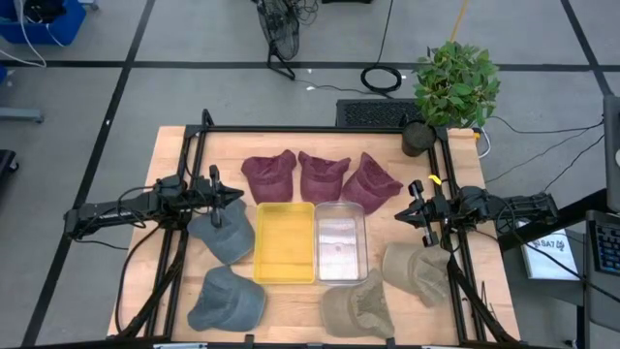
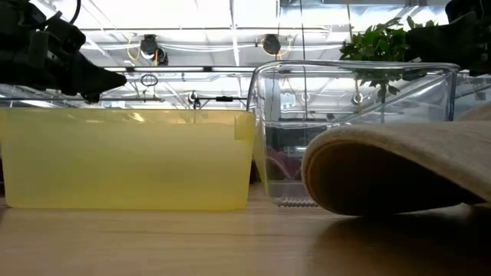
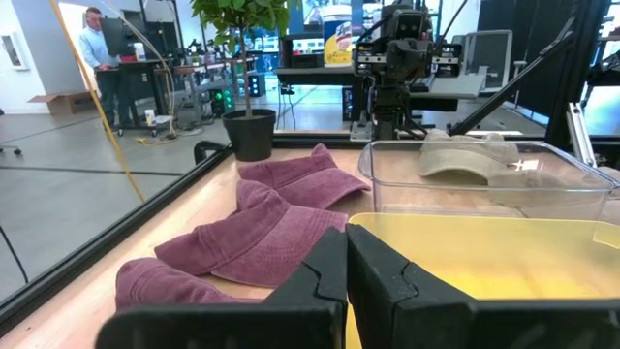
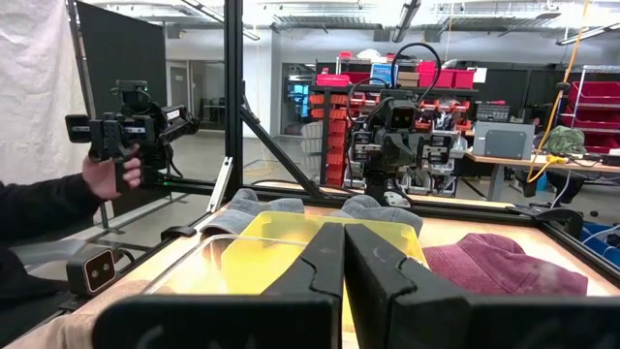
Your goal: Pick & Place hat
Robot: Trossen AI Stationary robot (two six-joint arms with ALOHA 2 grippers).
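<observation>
Hovering above the desk (image 1: 174, 145) with its fingers pressed together and holding nothing, the left hand (image 1: 238, 197) sits just over the top edge of the nearer grey hat (image 1: 223, 236), with a second grey hat (image 1: 226, 300) farther toward the desk's front. The right hand (image 1: 405, 212), likewise pressed together and empty, hangs beside the rightmost maroon hat (image 1: 371, 184) and just above a tan hat (image 1: 417, 269); another tan hat (image 1: 356, 310) lies nearer the front edge. Between the two hands stand a yellow bin (image 1: 284, 241) and a clear bin (image 1: 340, 240), side by side and touching. Behind the bins three maroon hats lie in a row: left (image 1: 268, 176), middle (image 1: 323, 175) and the rightmost one.

The desk is pale wood inside a black frame (image 1: 320, 129). At its far right corner stands a potted plant (image 1: 453, 85). Beyond, the floor is grey with dark lines and loose cables (image 1: 384, 77). In the right wrist view a person's hand (image 4: 108, 174) holds a black device (image 4: 126, 128), with shelves of red crates (image 4: 339, 107) farther back.
</observation>
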